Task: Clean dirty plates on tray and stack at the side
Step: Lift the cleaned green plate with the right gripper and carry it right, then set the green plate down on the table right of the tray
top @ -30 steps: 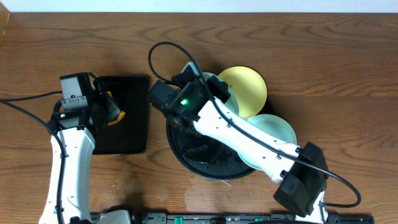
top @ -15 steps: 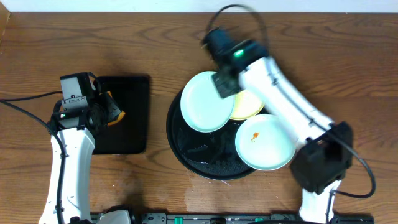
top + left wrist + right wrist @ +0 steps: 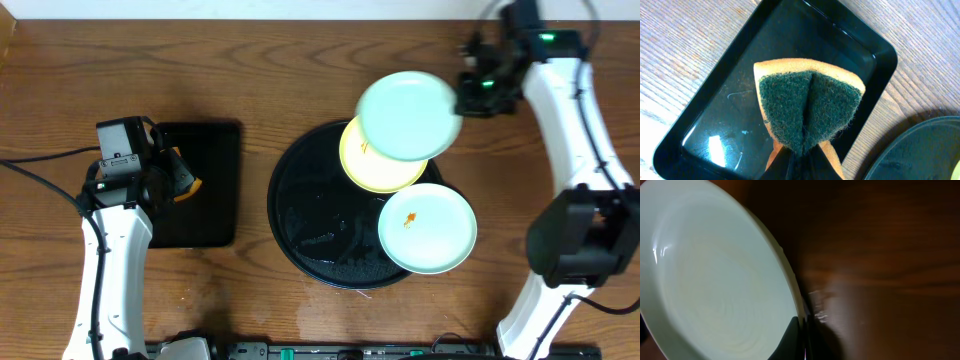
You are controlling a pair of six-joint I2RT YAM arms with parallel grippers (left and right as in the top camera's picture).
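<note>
Yellow plate (image 3: 380, 173), smeared mint plate (image 3: 427, 228) in tray (image 3: 305, 215)

Glossy black tray (image 3: 305, 225), smooth mint plate (image 3: 408, 115), coarse green sponge (image 3: 810, 107), grained wooden table (image 3: 250, 60).

White arm links (image 3: 112, 262), black joint housings (image 3: 578, 240), black cables (image 3: 40, 178), green indicator light (image 3: 545, 38)

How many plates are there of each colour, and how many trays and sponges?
Mint plates: 2
Yellow plate: 1
Round black tray: 1
Rectangular black tray: 1
Sponge: 1
Total: 6
</note>
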